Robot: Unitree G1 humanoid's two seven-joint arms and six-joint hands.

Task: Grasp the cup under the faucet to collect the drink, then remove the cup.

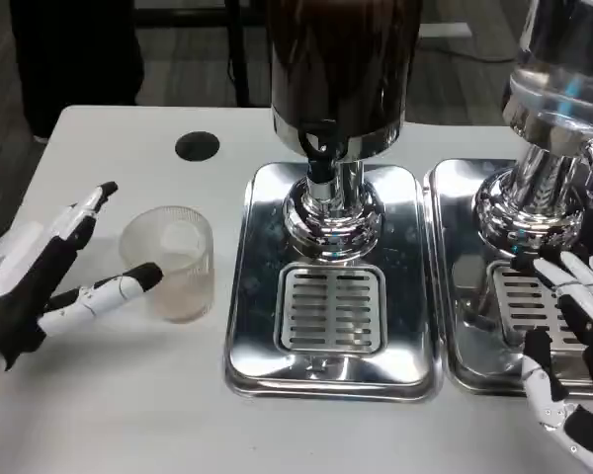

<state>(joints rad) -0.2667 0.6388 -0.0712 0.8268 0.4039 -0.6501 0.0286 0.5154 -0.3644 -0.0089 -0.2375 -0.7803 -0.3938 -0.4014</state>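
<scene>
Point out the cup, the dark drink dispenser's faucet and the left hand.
cup (173, 262), head view, on its clear side wall.
faucet (321, 158), head view, on the dark spout.
left hand (49, 276), head view, on the palm's middle.

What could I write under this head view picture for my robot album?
Robot's left hand reaches its fingers toward a clear cup beside the drink dispenser.

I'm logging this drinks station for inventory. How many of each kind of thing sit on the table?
Dispensers: 2, one dark, one clear
Drip trays: 2, middle and right
Cups: 1, clear cup at the left hand
Total: 5
</scene>
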